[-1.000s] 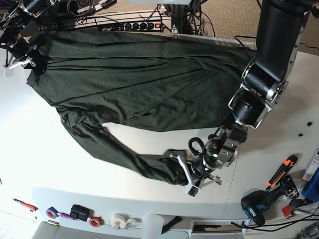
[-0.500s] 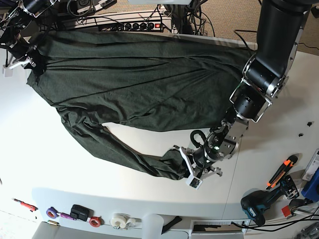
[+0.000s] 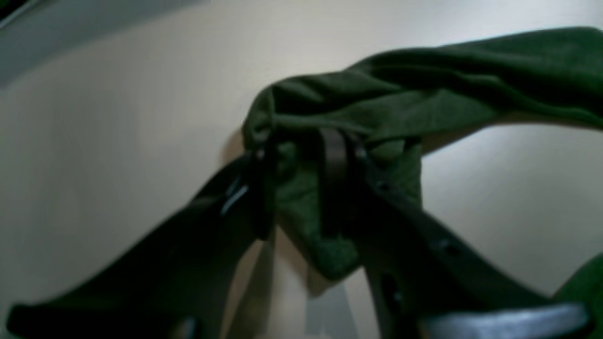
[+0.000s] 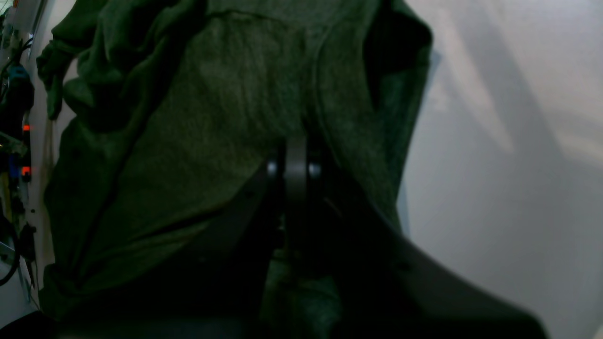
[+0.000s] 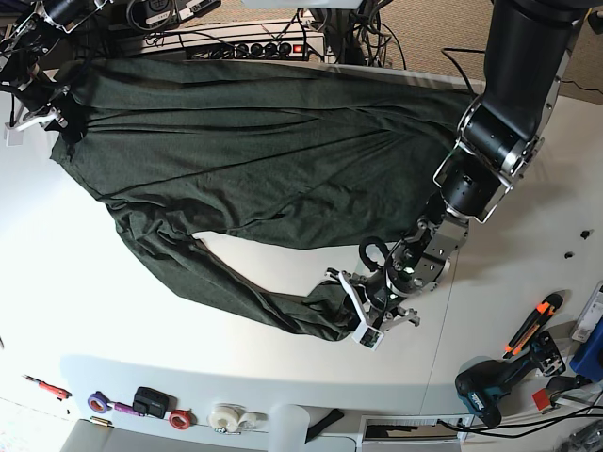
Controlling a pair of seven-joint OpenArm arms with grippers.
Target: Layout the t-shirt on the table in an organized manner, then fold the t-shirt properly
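The dark green t-shirt [image 5: 264, 151] lies spread across the far half of the white table [image 5: 94, 282], with one long strip trailing toward the front. My left gripper [image 5: 352, 307] sits at that strip's end. In the left wrist view its fingers [image 3: 261, 188] stand apart, my left gripper [image 3: 297, 183] is open, and a loose fold of the t-shirt [image 3: 424, 94] hangs between and over them above the table [image 3: 118, 117]. At the far left corner my right gripper [image 5: 45, 111] is shut on the t-shirt [image 4: 226, 94]. The right wrist view shows my right gripper [image 4: 296, 165] pinching the cloth.
A power strip [image 5: 254, 47] and cables lie behind the table. A drill [image 5: 495, 388] and an orange-handled tool [image 5: 532, 325] sit at the front right. Tape rolls [image 5: 226, 417] and small items [image 5: 141, 403] line the front edge.
My left gripper has gone from shut to open at the strip's end and has shifted slightly back. The right gripper has stayed put, still pinching the cloth.
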